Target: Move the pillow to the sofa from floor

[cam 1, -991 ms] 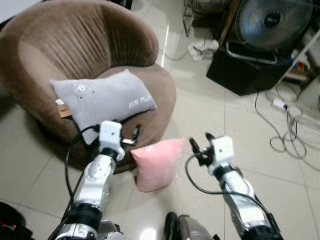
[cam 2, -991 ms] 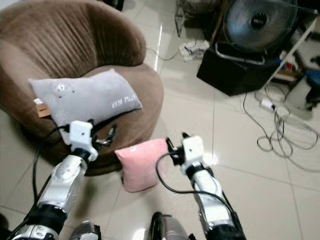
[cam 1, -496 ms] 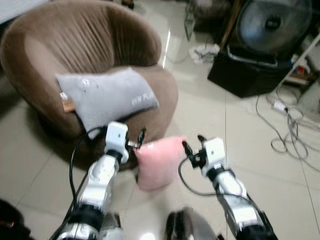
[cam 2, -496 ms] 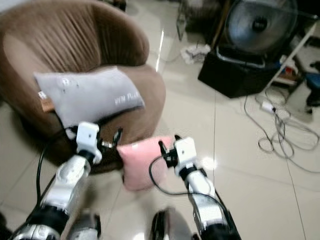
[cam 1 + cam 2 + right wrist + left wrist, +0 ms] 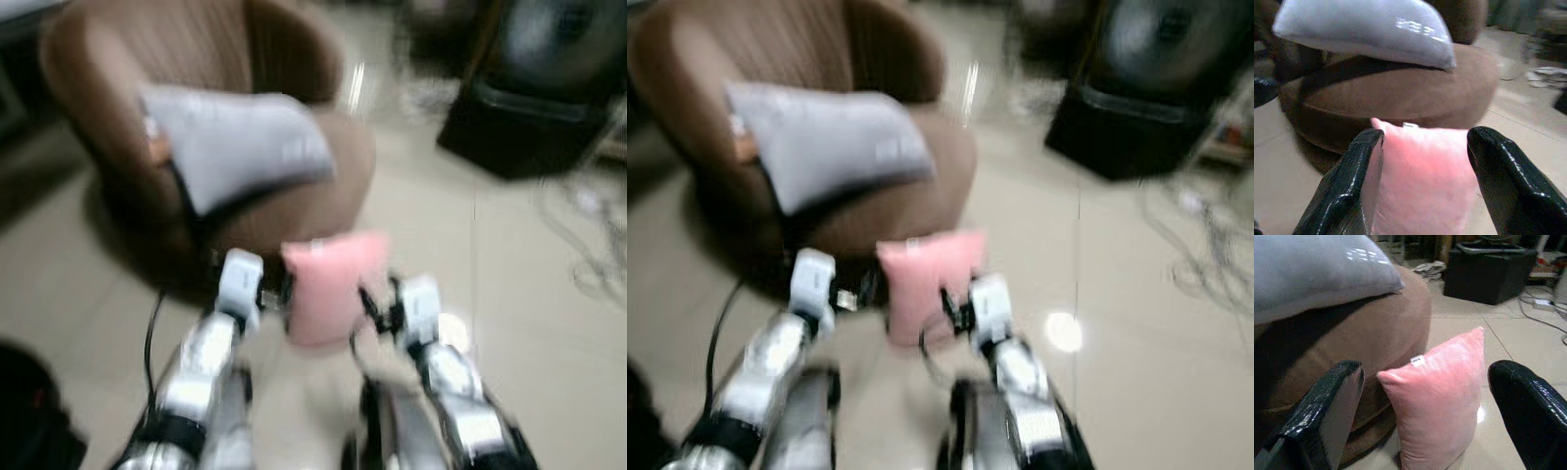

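1. Both head cameras look forward and down, blurred, sharing the brown sofa (image 5: 245, 186) and pink pillow (image 5: 328, 284).
2. Left wrist camera sits low, close, facing that pillow along its claw (image 5: 1422, 406).
3. Right wrist camera, nearer, faces it too.

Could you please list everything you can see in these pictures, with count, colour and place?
Soft pink square pillow: one, pink, standing upright on the floor against the sofa's front, between the two pincers.
Soft grey rectangular pillow: one, grey, lying on the sofa seat.
Round brown fabric sofa: one, brown, ahead and to the left.
Glossy beige tiled floor: beige, all around.
Black box-shaped unit: one, black, on the floor to the far right; too blurred to identify.
Loose cables: dark, on the floor at right; count unclear.
Left pincer: one, black fingers, open, facing the pink pillow.
Right pincer: one, black fingers, open on either side of the pink pillow.
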